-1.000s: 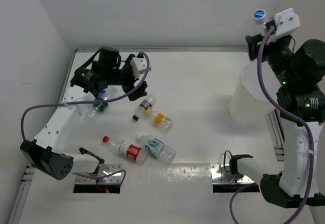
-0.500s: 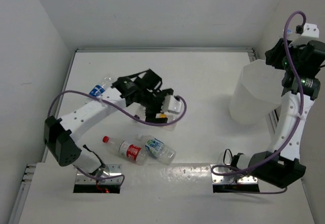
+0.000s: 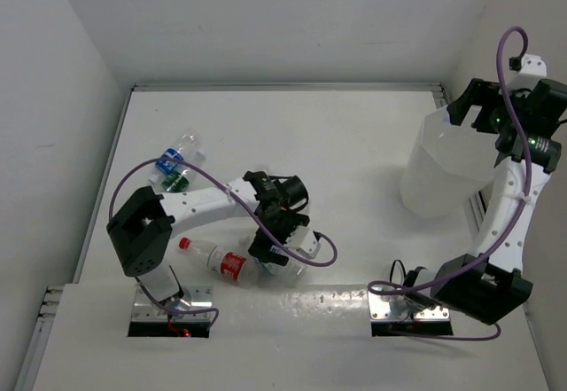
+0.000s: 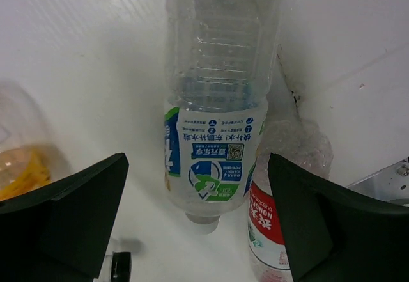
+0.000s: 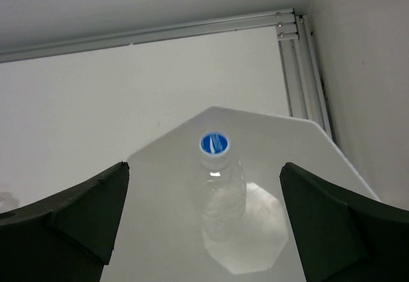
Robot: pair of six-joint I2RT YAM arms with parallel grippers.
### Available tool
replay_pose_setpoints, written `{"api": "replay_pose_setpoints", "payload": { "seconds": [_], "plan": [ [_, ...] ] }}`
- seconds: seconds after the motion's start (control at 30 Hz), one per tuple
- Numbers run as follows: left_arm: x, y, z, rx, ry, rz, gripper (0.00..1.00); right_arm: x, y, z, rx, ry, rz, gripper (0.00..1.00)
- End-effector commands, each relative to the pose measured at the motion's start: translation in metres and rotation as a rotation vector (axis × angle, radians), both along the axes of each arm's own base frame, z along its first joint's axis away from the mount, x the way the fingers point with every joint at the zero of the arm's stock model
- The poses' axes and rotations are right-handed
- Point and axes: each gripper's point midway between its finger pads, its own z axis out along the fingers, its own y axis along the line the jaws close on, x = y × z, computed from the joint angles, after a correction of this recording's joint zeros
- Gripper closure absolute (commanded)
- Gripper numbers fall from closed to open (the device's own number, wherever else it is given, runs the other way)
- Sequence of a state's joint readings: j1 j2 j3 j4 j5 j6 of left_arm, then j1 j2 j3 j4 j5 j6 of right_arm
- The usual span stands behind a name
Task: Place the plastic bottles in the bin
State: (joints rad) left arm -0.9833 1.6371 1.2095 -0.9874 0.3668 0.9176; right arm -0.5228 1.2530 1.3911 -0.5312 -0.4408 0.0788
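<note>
My left gripper [image 4: 198, 231] is open and hovers just above a capless clear bottle with a blue-green label [image 4: 214, 135], which lies between its fingers. A red-labelled bottle [image 4: 276, 231] lies against that one by the right finger. A yellow-orange bottle [image 4: 19, 167] shows at the left edge. From above, my left gripper [image 3: 276, 256] is over this pair, and the red-capped bottle [image 3: 213, 258] sticks out to the left. My right gripper [image 5: 204, 231] is open above the white bin [image 5: 153, 231], with a blue-capped bottle [image 5: 220, 186] cap up inside it. The bin [image 3: 438, 169] stands at the right.
Two more bottles [image 3: 174, 165] lie at the back left near the wall. A black-capped bottle lies on the table by my left finger. Metal mounting plates [image 3: 399, 307] line the near edge, and a rail runs behind the bin.
My right gripper has opened and let go of the blue-capped bottle, which is now in the bin. My left arm has swung from the back left to the bottles near the front.
</note>
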Motion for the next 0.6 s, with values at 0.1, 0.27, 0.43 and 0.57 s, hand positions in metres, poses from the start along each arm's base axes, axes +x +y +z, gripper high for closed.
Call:
{"api": "replay_pose_setpoints", "payload": {
  "seconds": [0.1, 0.27, 0.43, 0.57],
  "plan": [
    [-0.006, 0.001, -0.030, 0.022, -0.009, -0.049, 0.01, -0.012, 0.026, 0.045, -0.012, -0.084, 0.119, 0.00],
    [-0.014, 0.002, -0.055, 0.036, 0.028, -0.027, 0.01, -0.030, 0.058, 0.074, 0.028, -0.144, 0.229, 0.00],
    [0.011, -0.017, -0.062, -0.029, -0.054, 0.088, 0.26, -0.049, 0.096, 0.096, 0.083, -0.230, 0.390, 0.00],
    [0.061, -0.041, 0.014, -0.254, -0.095, 0.268, 0.62, -0.064, 0.124, 0.101, 0.160, -0.265, 0.517, 0.00]
  ]
}}
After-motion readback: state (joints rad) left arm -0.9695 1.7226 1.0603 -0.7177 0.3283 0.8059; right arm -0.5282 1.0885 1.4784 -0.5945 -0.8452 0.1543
